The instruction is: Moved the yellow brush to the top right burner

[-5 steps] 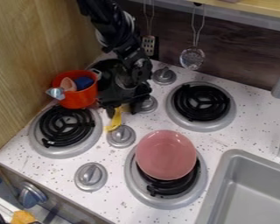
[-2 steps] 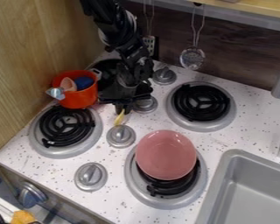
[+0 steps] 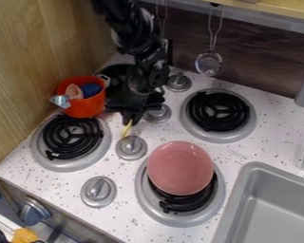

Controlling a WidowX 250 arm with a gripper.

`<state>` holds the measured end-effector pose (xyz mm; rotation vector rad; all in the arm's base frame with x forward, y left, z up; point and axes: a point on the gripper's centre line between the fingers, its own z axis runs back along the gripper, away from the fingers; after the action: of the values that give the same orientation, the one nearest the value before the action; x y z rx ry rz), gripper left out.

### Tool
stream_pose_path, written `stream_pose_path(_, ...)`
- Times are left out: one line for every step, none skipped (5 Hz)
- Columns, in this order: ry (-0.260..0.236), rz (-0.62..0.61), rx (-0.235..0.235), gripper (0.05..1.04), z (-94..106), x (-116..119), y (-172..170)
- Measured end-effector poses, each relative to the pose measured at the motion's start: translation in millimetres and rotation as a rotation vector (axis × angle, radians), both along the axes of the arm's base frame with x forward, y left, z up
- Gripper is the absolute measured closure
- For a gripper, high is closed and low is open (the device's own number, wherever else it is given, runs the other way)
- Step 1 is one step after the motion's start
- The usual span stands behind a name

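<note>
Grasping step appears in hand: gripper [image 3: 131,118] has its jaws pinched on the yellow brush [image 3: 127,129], just beyond a knob [image 3: 131,147]; next move likely calls for lifting clear, then carrying right to the far right burner [image 3: 218,115].

arm [image 3: 137,40]: black, segmented, pale grey glints | joints [image 3: 158,73]: chunky, rounded | pincer [image 3: 130,119]: black, broad-based

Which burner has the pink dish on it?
Front-right burner, beside the sink: the pink dish covers part of its coil. Front-left burner and back-right burner are bare.
</note>
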<state>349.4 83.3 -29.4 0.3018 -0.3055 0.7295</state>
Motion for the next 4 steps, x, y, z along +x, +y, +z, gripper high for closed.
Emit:
stream_pose_path(0.011,-0.043,-0.037,0.995,11.1,1.2,-10.0)
stream_pose_path(-0.043,-0.14,-0.028,0.995,24.5,6.6,-27.7)
stream_pose_path(-0.053,-0.219,0.007,0.995,27.2,10.4,-45.7)
stream_pose_path(-0.064,-0.321,0.019,0.995,32.2,14.7,-61.7)
